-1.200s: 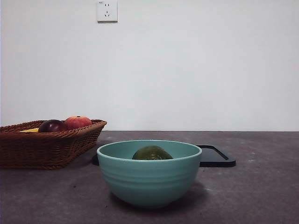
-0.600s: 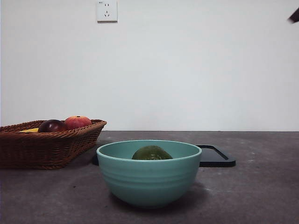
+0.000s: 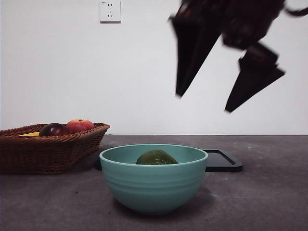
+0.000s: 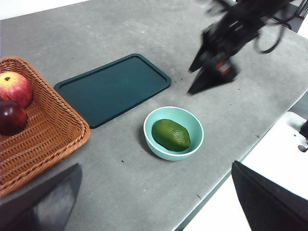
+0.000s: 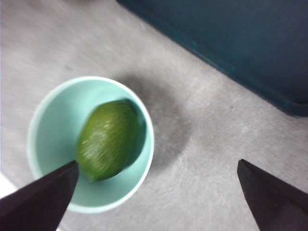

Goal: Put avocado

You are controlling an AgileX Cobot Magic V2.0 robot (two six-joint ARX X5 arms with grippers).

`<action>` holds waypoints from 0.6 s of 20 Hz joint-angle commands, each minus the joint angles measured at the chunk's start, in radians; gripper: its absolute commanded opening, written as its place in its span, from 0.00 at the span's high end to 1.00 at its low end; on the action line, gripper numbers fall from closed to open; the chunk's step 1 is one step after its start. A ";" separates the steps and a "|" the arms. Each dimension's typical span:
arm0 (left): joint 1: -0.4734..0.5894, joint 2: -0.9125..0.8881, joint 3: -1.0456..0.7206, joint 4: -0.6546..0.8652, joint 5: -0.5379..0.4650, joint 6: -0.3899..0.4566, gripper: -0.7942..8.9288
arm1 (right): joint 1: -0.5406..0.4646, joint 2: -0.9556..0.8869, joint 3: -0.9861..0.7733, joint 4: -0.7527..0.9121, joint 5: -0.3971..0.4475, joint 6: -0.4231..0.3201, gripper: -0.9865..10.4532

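I see the avocado (image 3: 156,158) lying inside the teal bowl (image 3: 153,185) near the dark tray (image 4: 113,88) — my right gripper (image 3: 216,94) hangs above the bowl, jaws spread wide and empty, while the left gripper (image 4: 154,202) waits high, also spread open.

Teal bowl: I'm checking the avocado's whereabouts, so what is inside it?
The teal bowl holds only the avocado, lying on its side. The bowl floor beneath it is hidden.
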 commanded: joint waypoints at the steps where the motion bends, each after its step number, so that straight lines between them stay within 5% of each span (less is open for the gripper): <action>1: -0.007 0.002 0.013 0.011 -0.003 -0.002 0.40 | 0.021 0.107 0.061 -0.031 0.037 -0.018 0.45; 12: -0.007 0.002 0.013 0.011 -0.003 -0.002 0.40 | 0.028 0.315 0.082 -0.025 0.059 -0.060 0.47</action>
